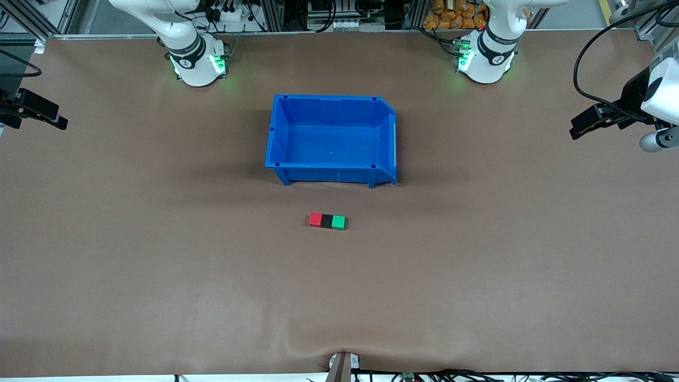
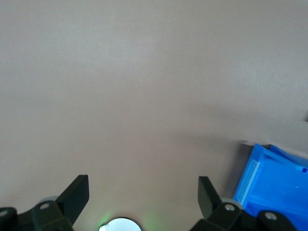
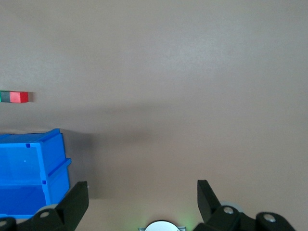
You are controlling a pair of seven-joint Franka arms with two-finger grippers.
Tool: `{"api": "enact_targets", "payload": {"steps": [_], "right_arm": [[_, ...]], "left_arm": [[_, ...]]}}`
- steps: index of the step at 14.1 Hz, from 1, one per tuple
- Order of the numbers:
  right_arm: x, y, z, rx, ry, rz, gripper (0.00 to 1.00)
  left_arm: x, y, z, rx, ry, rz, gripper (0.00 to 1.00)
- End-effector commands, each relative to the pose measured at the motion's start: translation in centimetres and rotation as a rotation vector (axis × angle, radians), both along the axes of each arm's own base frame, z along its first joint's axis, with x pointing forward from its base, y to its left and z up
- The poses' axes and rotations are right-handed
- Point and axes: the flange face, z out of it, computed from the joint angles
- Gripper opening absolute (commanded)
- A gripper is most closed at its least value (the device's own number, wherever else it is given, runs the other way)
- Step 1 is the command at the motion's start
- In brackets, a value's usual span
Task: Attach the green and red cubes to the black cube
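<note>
front view shows the red cube (image 1: pixel 315 219), black cube (image 1: pixel 326 220) and green cube (image 1: pixel 338 222) lying in one touching row just below the centre of the frame, black in the middle, on the brown bench (image 1: pixel 159 265). the row sits nearer the camera than the blue bin (image 1: pixel 276 138), which stands at the upper centre of the frame and looks empty. the left gripper (image 1: pixel 581 127) hangs over the bench at the right edge of the frame, and the right gripper (image 1: pixel 53 119) at the left edge; the right arm waits while the left still draws back, both well apart from the cubes. each wrist view shows its jaws spread apart and holding nothing. the right wrist view catches the row at its left edge. judging by how the cubes lie, the joining step looks done; the next move seems to call for nothing more than checking the row holds.
</note>
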Motion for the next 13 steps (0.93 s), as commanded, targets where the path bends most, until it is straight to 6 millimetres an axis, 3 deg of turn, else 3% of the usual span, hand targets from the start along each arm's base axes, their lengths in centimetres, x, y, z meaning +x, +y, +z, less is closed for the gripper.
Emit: {"api": "enact_targets", "payload": {"steps": [1, 13], "right_arm": [[-0.39, 0.12, 0.38, 0.004, -0.004, -0.01, 1.0], [-0.19, 0.42, 0.11, 0.003, 0.002, -0.005, 1.0]], "left_arm": [[-0.39, 0.28, 1.85, -0.007, -0.036, -0.036, 1.0], [-0.33, 0.88, 1.87, -0.006, -0.037, -0.042, 1.0]]}}
